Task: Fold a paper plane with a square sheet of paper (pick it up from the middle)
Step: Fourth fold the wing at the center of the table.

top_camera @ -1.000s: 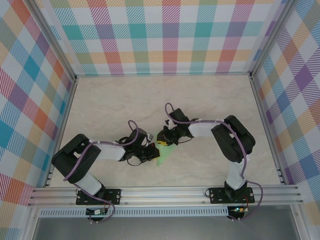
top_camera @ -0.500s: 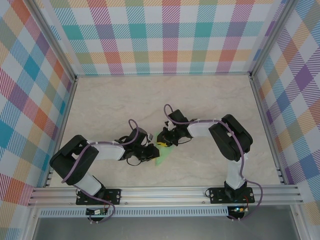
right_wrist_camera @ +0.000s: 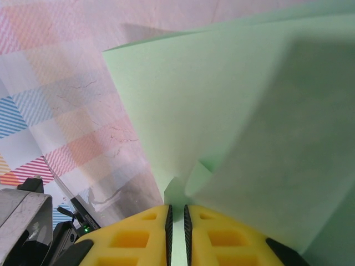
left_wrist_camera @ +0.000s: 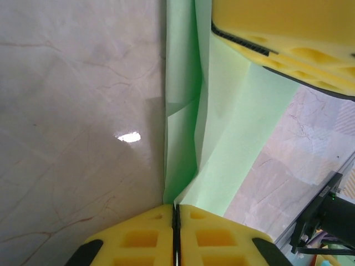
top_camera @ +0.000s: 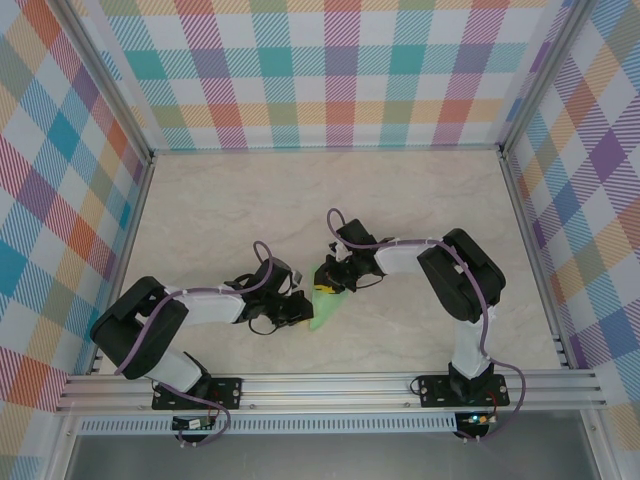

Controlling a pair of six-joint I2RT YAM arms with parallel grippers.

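Note:
The square sheet of paper is folded into a narrow pale green paper plane point(top_camera: 324, 312) with its tip toward the near edge. It lies low over the table between both grippers. My left gripper point(top_camera: 303, 312) comes at it from the left. In the left wrist view my left gripper point(left_wrist_camera: 176, 209) is shut, with the paper plane's point(left_wrist_camera: 233, 122) folded edge running into the seam between its pads. My right gripper point(top_camera: 325, 285) is at the far end. In the right wrist view my right gripper point(right_wrist_camera: 177, 213) is part open over the paper plane point(right_wrist_camera: 233, 111), green showing in the thin slit. The right gripper's yellow fingers point(left_wrist_camera: 288, 39) sit on the paper.
The marbled beige tabletop point(top_camera: 220, 220) stretches away behind and to both sides of the arms. Checked walls enclose it on three sides. An aluminium rail point(top_camera: 330, 385) runs along the near edge, with both arm bases bolted to it.
The left arm's elbow has swung left and lower, and its gripper has slid slightly to the left. The right gripper and the paper plane have stayed almost in place.

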